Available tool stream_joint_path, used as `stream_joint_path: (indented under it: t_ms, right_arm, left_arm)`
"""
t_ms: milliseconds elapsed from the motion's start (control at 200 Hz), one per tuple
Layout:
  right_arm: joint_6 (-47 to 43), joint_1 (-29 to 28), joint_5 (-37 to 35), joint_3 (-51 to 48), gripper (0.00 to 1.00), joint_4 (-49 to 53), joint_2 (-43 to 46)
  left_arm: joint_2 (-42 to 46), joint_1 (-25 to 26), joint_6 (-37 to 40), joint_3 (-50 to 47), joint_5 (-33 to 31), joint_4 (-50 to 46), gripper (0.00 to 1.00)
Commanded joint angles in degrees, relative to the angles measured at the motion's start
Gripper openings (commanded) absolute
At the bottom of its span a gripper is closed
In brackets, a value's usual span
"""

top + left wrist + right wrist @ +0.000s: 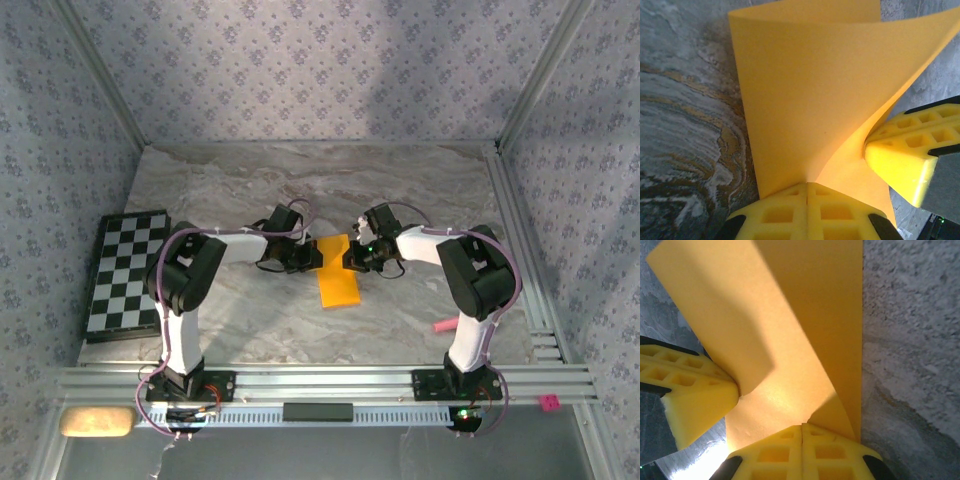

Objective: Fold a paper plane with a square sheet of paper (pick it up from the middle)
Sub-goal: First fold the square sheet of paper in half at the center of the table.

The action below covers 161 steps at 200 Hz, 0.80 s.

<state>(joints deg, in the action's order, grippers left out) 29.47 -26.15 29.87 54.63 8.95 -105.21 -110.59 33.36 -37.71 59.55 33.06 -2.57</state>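
The square sheet of paper [337, 278] is plain orange-yellow and lies near the table's middle, looking like a narrow upright rectangle from above. Both grippers meet at its far end. My left gripper [312, 256] comes from the left and my right gripper [351, 256] from the right. In the left wrist view the paper [805, 95] curls up in a trough, with my left gripper [808, 186] shut on its edge and the right arm's fingers [910, 157] pinching beside it. In the right wrist view my right gripper [802, 429] is shut on the paper [810, 325], the left arm's fingers [697, 395] alongside. A paper plane is out of view.
A black-and-white chequered board [125, 272] lies at the table's left edge. A pink stick [443, 326] rests by the right arm's base. Aluminium rails [320, 382] run along the near edge, with a tan pad [95, 421] at the bottom left. Patterned walls enclose the marble table [300, 180].
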Motion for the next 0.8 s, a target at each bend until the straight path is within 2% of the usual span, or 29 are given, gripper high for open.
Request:
stream_joint_path:
  t_ms: [0,135,350,610,800]
  right_arm:
    - [-0.48,-0.1,-7.63,-3.57,0.0,9.54,-4.41]
    - [-0.56,-0.03,-7.63,-3.52,0.0,9.65,-4.3]
    - [-0.43,-0.13,-7.8,-3.34,0.0,9.77,-4.3]
    - [-0.43,-0.12,-8.11,-3.82,0.0,9.46,-4.39]
    - [-0.56,-0.04,-8.16,-3.82,0.0,9.64,-4.31]
  left_arm:
    - [2.19,-0.56,0.89,2.48,0.69,-2.5,0.05]
    - [2.77,-0.96,1.65,5.3,1.14,-3.91,0.06]
    - [-1.68,-2.51,1.64,6.67,2.79,-3.63,0.05]
    - [-6.07,-2.88,1.61,6.59,0.87,-4.31,0.0]
    - [-5.05,-3.29,0.98,7.51,0.43,-5.5,0.0]
